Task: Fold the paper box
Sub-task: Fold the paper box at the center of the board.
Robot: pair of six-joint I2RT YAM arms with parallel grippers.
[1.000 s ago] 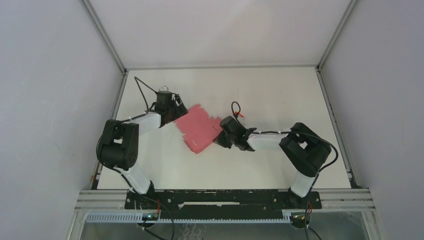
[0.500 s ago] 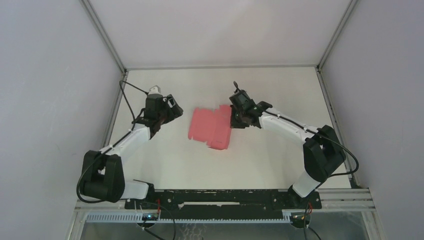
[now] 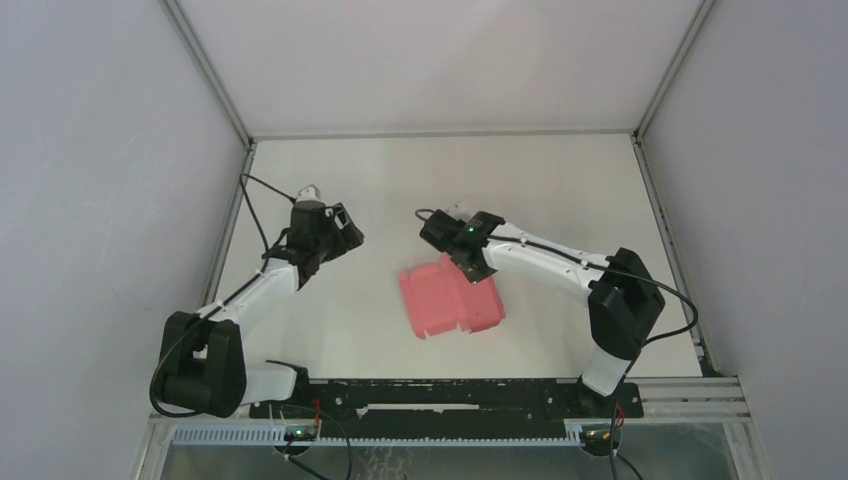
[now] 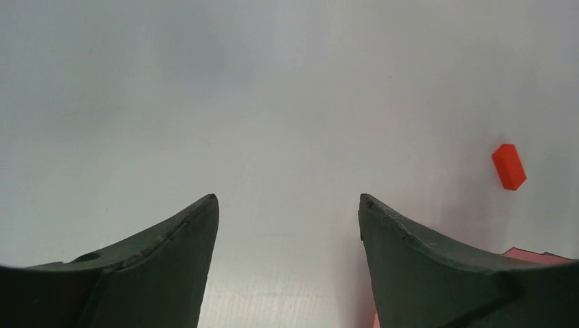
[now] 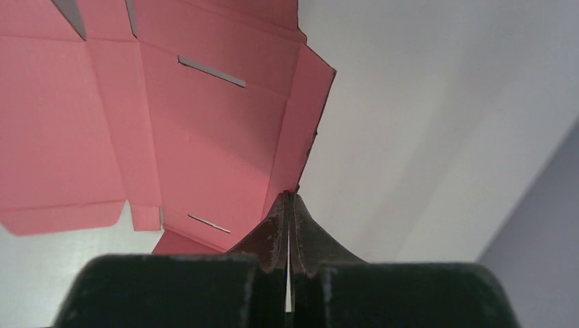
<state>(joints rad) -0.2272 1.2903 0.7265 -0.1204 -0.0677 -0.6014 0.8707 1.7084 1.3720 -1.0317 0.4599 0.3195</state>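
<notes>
paper box (image 5: 205,137) in right gripper (image 5: 287,201)

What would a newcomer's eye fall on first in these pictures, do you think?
The pink paper box, held up unfolded at the centre, with the right pincer shut on one flap's edge. Then the tiny red block on the white table, ahead of the open left pincer.

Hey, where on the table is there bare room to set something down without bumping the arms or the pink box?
Free: the far strip of table behind both arms, and the near left patch between the left arm and the paper box. Crowded: the middle, where the right fingers pinch the box.
</notes>
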